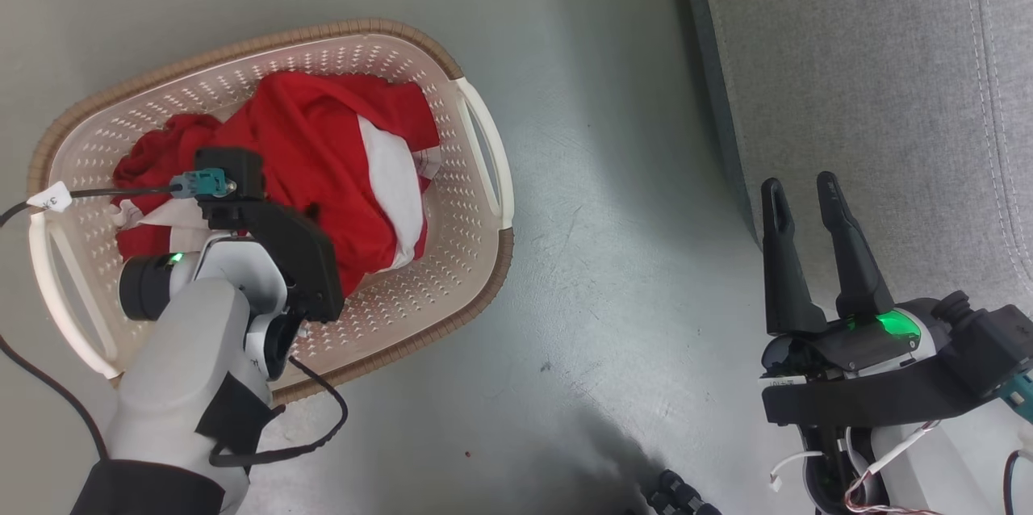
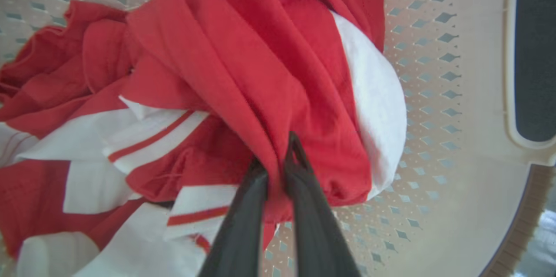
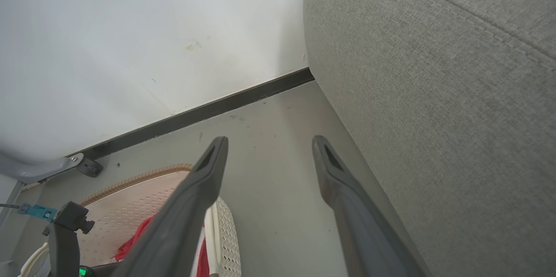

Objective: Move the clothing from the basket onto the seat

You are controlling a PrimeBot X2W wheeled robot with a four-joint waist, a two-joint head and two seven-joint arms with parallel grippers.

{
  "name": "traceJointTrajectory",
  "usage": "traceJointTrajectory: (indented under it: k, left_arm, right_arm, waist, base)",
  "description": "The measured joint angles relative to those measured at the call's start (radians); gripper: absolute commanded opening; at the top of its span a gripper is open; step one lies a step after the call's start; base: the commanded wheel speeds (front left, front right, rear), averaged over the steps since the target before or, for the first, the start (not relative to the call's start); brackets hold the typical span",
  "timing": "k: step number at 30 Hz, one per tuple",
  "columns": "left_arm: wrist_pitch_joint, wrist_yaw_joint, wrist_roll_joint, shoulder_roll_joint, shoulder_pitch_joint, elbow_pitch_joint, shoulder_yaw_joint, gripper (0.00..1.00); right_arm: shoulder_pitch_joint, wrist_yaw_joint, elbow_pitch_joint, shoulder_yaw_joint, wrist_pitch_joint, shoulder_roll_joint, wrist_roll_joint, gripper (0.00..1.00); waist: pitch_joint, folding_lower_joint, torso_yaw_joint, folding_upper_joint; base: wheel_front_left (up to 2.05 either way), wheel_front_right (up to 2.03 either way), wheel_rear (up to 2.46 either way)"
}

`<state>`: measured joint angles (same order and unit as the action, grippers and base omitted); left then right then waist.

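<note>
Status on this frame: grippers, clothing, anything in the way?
Left gripper shut on the clothing, inside the basket. Right gripper open, empty, beside the seat. Floor lies between basket and seat.

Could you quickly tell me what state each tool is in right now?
Left tool: shut on the soft red-and-white fabric clothing.
Right tool: open, holding nothing.

Grey floor [image 1: 613, 257]: basket [image 1: 476, 200] and seat [image 1: 871, 95] on it.
</note>
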<state>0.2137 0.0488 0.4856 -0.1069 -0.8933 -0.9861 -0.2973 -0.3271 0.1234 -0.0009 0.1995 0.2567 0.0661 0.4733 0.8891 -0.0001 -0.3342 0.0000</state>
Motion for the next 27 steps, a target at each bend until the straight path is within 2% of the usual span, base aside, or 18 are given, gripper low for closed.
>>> traceJointTrajectory:
  k: [15, 27]
  left_arm:
    - [-0.078, 0.065, 0.008, 0.015, 0.004, -0.033, -0.022, 0.00]
    - [-0.217, 0.076, 0.026, 0.016, 0.118, 0.037, -0.079, 0.00]
  right_arm:
    - [-0.033, 0.000, 0.025, -0.033, 0.000, -0.001, 0.000, 1.00]
    - [-0.054, 0.000, 0.082, -0.033, 0.000, 0.013, 0.000, 1.00]
  waist:
    - [-0.068, 0.0000, 0.029, 0.0000]
    - [-0.193, 0.0000, 0.067, 0.0000]
  base:
    - [0.00, 0.00, 0.00]
    - [0.00, 0.00, 0.00]
